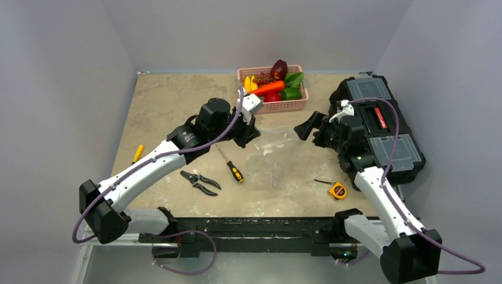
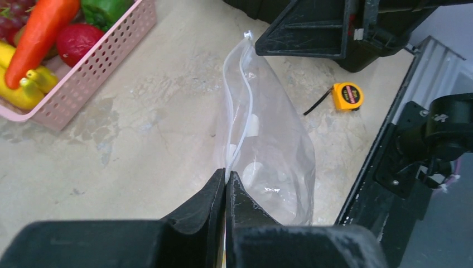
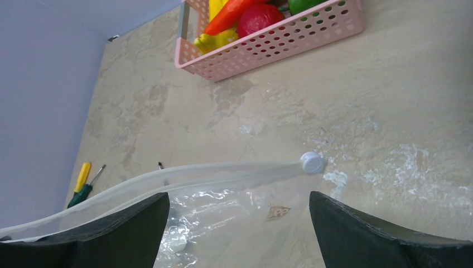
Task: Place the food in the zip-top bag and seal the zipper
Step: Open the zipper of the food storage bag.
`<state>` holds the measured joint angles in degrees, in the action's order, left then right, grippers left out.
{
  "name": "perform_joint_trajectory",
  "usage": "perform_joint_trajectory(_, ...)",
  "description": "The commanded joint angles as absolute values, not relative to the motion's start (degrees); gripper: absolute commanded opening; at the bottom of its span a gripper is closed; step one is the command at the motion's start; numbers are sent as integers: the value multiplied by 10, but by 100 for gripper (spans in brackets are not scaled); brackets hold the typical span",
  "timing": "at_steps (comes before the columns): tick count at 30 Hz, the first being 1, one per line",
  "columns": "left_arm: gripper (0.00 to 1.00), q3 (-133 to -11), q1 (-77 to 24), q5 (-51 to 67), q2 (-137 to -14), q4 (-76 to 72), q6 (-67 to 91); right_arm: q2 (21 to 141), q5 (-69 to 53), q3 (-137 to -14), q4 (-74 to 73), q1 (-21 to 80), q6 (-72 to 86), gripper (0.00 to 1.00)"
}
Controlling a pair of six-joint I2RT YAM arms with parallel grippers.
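The clear dotted zip-top bag [image 1: 273, 155] lies in the middle of the table, its mouth edge lifted. My left gripper [image 2: 226, 177] is shut on the zipper [image 2: 245, 106] at the bag's [image 2: 276, 162] left end. My right gripper [image 3: 237, 198] is open, its jaws wide apart just above the zipper [image 3: 223, 171], near the white slider [image 3: 312, 162]. In the top view the left gripper [image 1: 251, 134] and right gripper [image 1: 306, 128] face each other across the bag's mouth. The food [image 1: 274, 86], with carrot [image 2: 39, 33], bananas and peppers, sits in the pink basket [image 1: 284, 106]. No food shows in the bag.
A black toolbox [image 1: 386, 127] stands at the right. A yellow tape measure [image 1: 338, 190], a black-and-yellow screwdriver [image 1: 231, 166], pliers [image 1: 200, 183] and a yellow-handled tool [image 1: 137, 153] lie on the table around the bag.
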<state>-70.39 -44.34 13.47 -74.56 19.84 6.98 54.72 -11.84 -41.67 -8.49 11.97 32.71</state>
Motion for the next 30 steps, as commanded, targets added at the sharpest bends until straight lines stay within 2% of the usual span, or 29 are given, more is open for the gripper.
perform_joint_trajectory(1, 0, -674, -462, 63, -711, 158, 28, 546, -99, -445, -94, 118, 360, 99)
perform_joint_trajectory(6, 0, -682, -480, 5, -707, 173, 18, 557, -11, -514, -198, 139, 411, 99)
perform_joint_trajectory(12, 0, -677, -490, -22, -701, 165, 21, 619, 164, -623, -314, 273, 507, 99)
perform_joint_trajectory(16, 0, -666, -497, -35, -691, 160, 22, 673, 194, -685, -370, 306, 547, 99)
perform_joint_trajectory(17, 0, -663, -501, -41, -691, 159, 17, 681, 192, -692, -369, 314, 547, 98)
perform_joint_trajectory(21, 0, -676, -504, -40, -698, 172, 14, 690, 185, -682, -321, 333, 537, 72)
perform_joint_trajectory(30, 0, -686, -507, -23, -709, 179, 32, 732, 181, -690, -319, 360, 575, 71)
